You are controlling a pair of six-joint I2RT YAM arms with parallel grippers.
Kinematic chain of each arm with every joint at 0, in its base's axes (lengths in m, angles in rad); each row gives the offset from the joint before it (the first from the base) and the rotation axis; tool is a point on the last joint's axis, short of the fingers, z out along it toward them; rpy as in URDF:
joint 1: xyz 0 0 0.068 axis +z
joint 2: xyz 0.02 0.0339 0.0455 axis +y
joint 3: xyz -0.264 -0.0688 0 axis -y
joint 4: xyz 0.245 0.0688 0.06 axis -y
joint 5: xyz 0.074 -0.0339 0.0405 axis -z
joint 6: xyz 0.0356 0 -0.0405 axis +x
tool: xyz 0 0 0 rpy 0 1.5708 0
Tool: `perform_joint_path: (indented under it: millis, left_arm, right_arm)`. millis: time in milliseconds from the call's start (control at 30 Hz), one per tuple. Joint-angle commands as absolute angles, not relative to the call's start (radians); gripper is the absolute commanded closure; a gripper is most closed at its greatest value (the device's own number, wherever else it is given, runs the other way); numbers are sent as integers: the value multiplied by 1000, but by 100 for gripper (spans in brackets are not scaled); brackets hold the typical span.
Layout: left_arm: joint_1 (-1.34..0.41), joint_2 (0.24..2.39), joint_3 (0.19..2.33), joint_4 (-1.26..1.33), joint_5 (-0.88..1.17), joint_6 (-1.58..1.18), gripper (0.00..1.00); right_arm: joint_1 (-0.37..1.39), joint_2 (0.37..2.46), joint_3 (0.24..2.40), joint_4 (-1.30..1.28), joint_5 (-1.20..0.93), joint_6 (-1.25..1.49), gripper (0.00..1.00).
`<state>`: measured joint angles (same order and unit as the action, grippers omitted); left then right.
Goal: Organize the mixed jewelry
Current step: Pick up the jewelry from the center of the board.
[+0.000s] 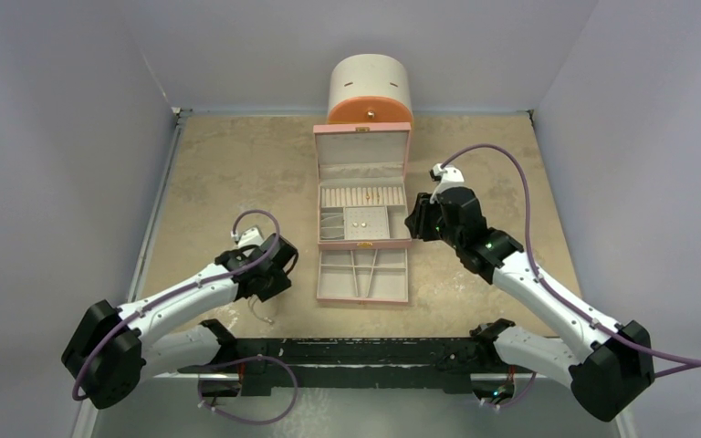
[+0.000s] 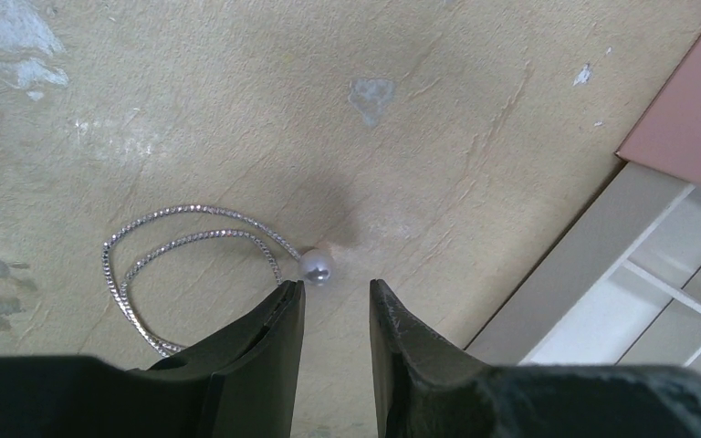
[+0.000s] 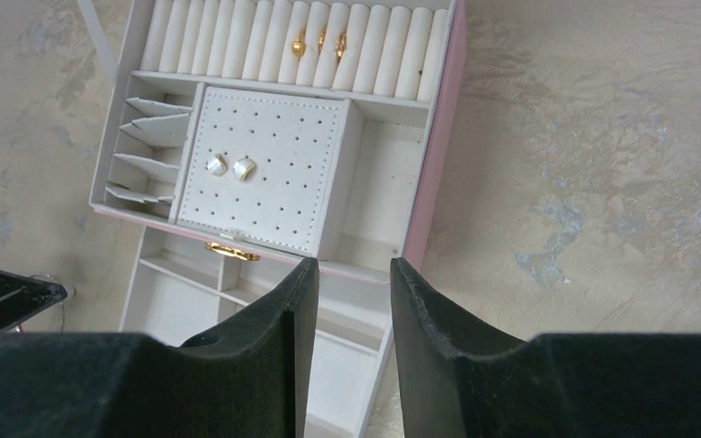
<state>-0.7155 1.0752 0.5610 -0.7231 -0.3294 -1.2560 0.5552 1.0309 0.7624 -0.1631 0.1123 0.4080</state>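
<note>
Your left claw (image 2: 336,290) hangs low over the worktop (image 2: 438,128), jaws parted only narrowly and holding nothing. The silvery wire bangle (image 2: 203,234) lies flat just ahead and to its left, with its pearl bead (image 2: 316,265) almost at the left fingertip. This looks like the pick-up step for that bangle. Your right claw (image 3: 352,266) waits empty, moderately open, above the front edge of the pink jewelry box (image 3: 440,155), where pearl studs (image 3: 230,167) and gold rings (image 3: 319,42) already sit. Next, shift slightly left, straddle the wire beside the bead, press down and pinch, because thin wire lying flat will likely slip.
</note>
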Motion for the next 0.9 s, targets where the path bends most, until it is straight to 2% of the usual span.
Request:
perform_joint_path:
  millis: [0,500,867]
  left_arm:
    - [-724,1085,589,-717,-342,-1267,69]
    - [-723,1156,566,-673,-385,-1231,71]
    - [-723,1181,547,-640,-368,-1213,81]
  right_arm:
    - [553,1014,755,-124,113,414,62]
    - [553,999,744,-129,115,420,62]
    - [552,1003,740,-126,114,422,62]
